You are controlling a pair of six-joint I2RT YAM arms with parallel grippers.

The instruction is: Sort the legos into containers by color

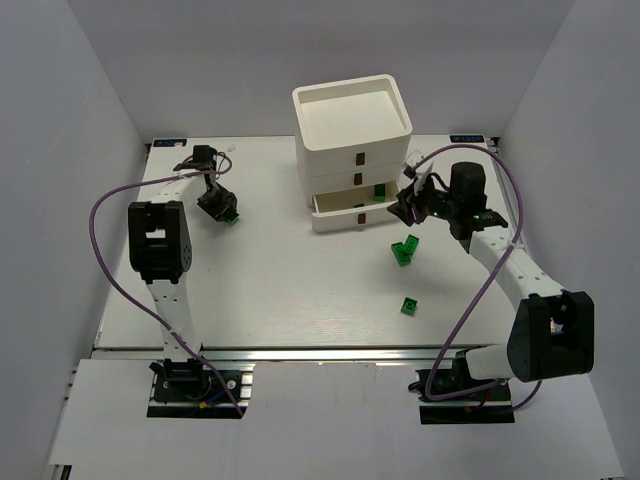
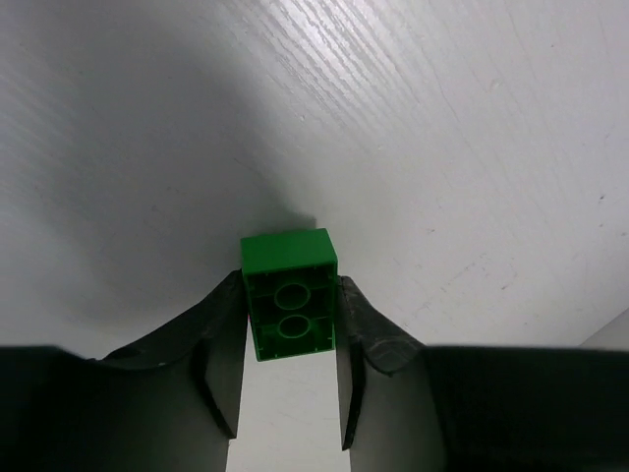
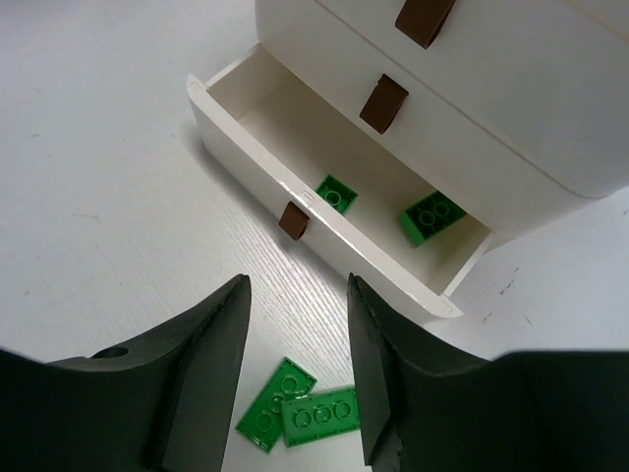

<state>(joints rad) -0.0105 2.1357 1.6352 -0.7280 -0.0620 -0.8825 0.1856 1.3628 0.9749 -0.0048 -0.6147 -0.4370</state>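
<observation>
My left gripper [image 1: 220, 206] is at the left of the table, and in the left wrist view both fingers press the sides of a green lego [image 2: 289, 293], hollow underside facing the camera; left gripper [image 2: 290, 324] shut on it. My right gripper [image 3: 295, 287] hangs open with nothing between its fingers, in front of the white drawer unit [image 1: 352, 125]. The unit's bottom drawer [image 3: 241, 152] is pulled out and holds two green legos [image 3: 336, 193] [image 3: 432, 216]. Two flat green legos [image 3: 295, 413] lie overlapping on the table below the right fingers.
Green legos [image 1: 405, 250] and one more green lego [image 1: 409, 305] lie on the table right of centre. The upper two drawers are shut, with brown handles [image 3: 383, 102]. The top tray [image 1: 350, 105] looks empty. White walls ring the table.
</observation>
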